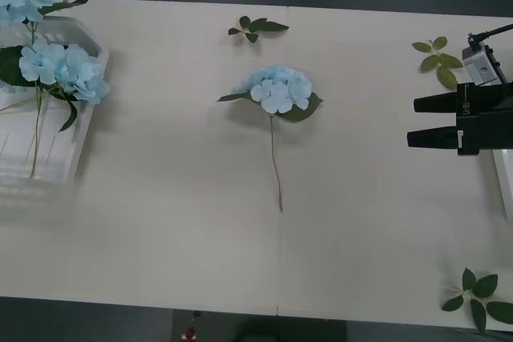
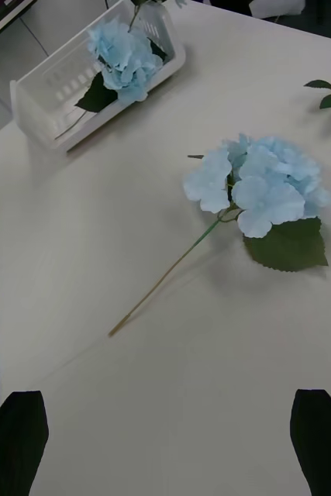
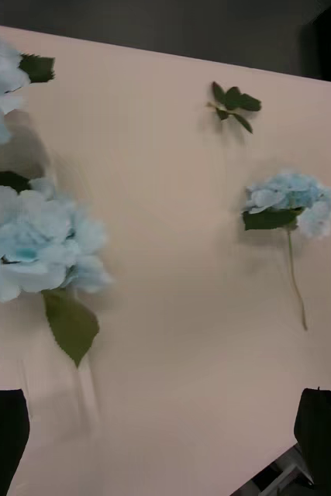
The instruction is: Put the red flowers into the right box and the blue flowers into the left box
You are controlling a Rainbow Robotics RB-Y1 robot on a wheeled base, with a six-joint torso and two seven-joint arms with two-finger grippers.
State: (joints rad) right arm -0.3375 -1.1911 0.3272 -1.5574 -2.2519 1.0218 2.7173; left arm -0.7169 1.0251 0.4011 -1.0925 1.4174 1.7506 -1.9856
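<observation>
One blue flower [image 1: 278, 89] lies in the middle of the table, its stem pointing toward the near edge; the right wrist view has it as [image 2: 258, 184]. Two more blue flowers [image 1: 64, 70] rest in the left box [image 1: 86, 38], a white latticed basket [image 2: 56, 105] at the far left. My right gripper [image 1: 412, 122] hovers open over the table's right side, fingers [image 2: 18, 434] wide apart and empty, pointing toward the lone flower. My left gripper [image 3: 161, 403] is open and empty, out of the front view. The right box [image 1: 506, 182] is a white edge at far right. The red flowers are out of view.
Loose green leaf sprigs lie at the back centre [image 1: 255, 28], back right [image 1: 437, 58] and front right corner [image 1: 479, 298]. Bare tabletop surrounds the lone flower.
</observation>
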